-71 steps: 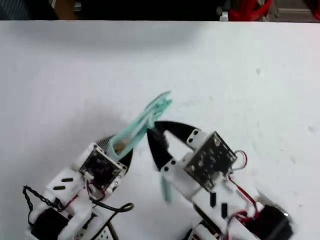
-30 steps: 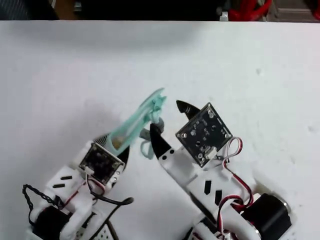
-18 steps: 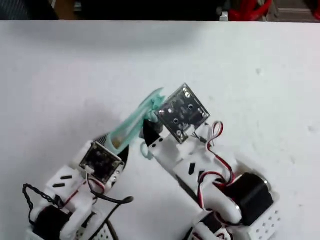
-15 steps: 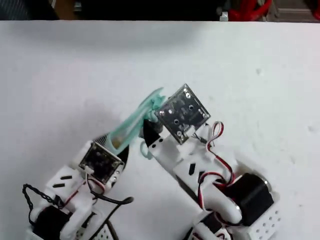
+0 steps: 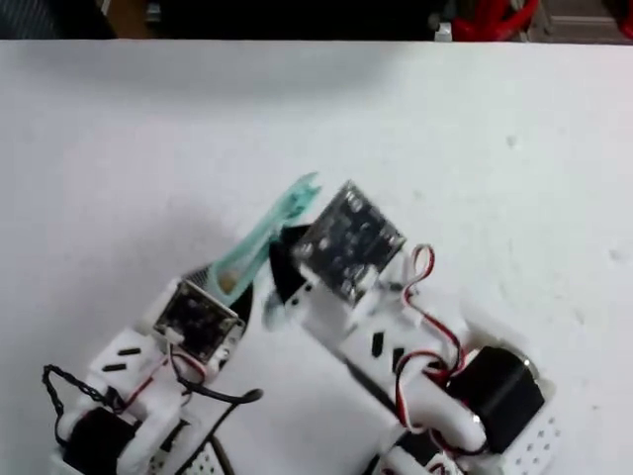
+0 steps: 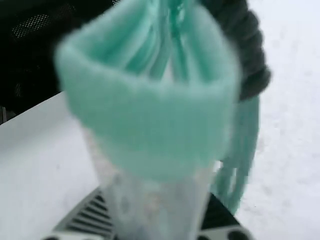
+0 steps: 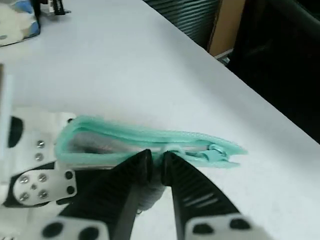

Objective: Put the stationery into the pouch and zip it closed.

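The teal pouch (image 5: 267, 233) is held off the white table, slanting from my left gripper (image 5: 227, 285) toward the far right. That gripper is shut on the pouch's near end, and in the left wrist view the pouch (image 6: 150, 100) rises from between its jaws. My right gripper (image 5: 280, 265) sits at the pouch's right side, about halfway along. In the right wrist view its black fingers (image 7: 132, 185) are pinched on the zipper pull at the zipper edge of the pouch (image 7: 125, 137), with the right gripper (image 7: 157, 156) almost fully shut. No loose stationery is visible.
The white table (image 5: 475, 148) has wide free room to the far left and right. Its far edge meets a dark strip with a red object (image 5: 490, 18). A teal strap (image 6: 240, 150) hangs beside the pouch. The left arm's white housing (image 7: 35, 165) is close to my right fingers.
The right gripper came in from the right, shut on the pouch's zipper edge, then slid along it toward the left arm. The pouch's far end now looks flatter and narrower.
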Controlling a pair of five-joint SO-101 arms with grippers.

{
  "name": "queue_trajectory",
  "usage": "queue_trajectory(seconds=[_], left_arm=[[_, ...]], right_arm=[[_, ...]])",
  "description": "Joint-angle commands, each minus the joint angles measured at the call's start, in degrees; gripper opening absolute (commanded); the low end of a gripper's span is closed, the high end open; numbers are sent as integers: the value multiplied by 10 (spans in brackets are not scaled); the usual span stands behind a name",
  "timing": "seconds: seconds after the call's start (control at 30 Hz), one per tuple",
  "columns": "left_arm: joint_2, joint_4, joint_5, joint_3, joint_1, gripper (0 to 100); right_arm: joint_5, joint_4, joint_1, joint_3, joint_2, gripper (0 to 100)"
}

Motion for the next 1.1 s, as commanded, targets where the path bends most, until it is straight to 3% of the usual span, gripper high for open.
queue_trajectory(seconds=[0.0, 0.23, 0.33, 0.4, 0.5, 0.63, 0.73, 1.07], left_arm=[[-12, -5, -6, -14, 0, 22], [-12, -5, -6, -14, 0, 22], [-12, -5, -6, -14, -1, 22], [-12, -5, -6, -14, -1, 22], [-12, -5, -6, -14, -1, 22], [-12, -5, -6, -14, 0, 22], [-12, -5, -6, -14, 0, 22], [-12, -4, -6, -14, -1, 22]], right_arm=[[17, 13, -64, -1, 6, 19], [20, 38, -129, -6, 6, 19], [56, 69, -143, -36, 3, 19], [64, 103, -122, -77, 1, 19], [63, 136, -22, -146, 7, 31], [60, 137, 85, -111, 7, 200], [60, 112, 91, -43, 1, 307], [49, -33, 67, 80, -16, 269]])
